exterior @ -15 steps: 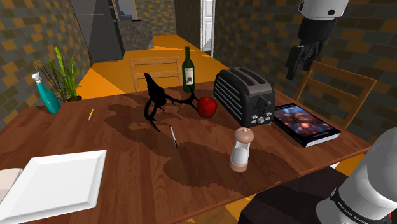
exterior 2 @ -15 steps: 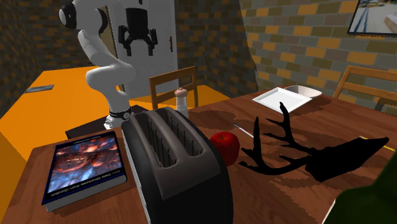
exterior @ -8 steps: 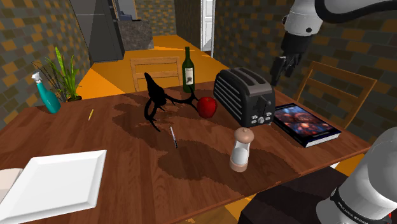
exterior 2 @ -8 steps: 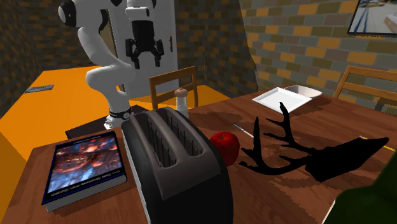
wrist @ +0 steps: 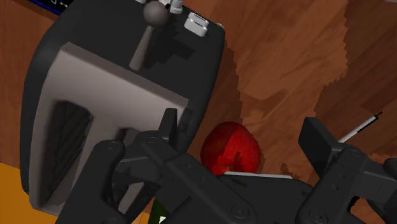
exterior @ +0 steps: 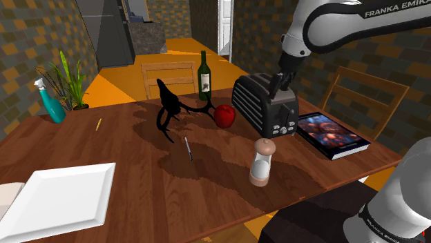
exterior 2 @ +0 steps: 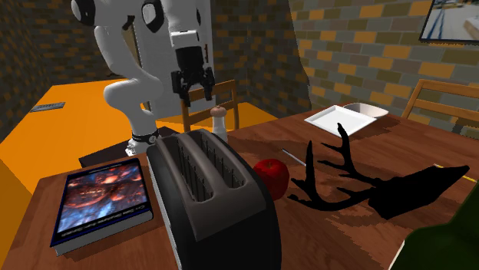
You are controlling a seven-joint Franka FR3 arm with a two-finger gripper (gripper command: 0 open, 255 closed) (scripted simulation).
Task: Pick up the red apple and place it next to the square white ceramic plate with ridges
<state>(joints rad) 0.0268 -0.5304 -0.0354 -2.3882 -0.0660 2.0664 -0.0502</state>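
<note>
gripper point(exterior: 281, 84) dropped down over the toaster point(exterior: 264, 103), fingers spread and empty, red apple point(exterior: 224, 115) unmoved, seemingly well below it

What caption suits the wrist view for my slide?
Open black gripper hovering over a round red apple beside a black two-slot toaster.

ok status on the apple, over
Hand open, empty, over the toaster. Apple beside the toaster, not held. Antlers close on its other side.

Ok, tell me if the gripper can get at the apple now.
Probably yes: the open gripper hangs above the toaster, and the apple beside it is bare on top, though the toaster stands close.
</note>
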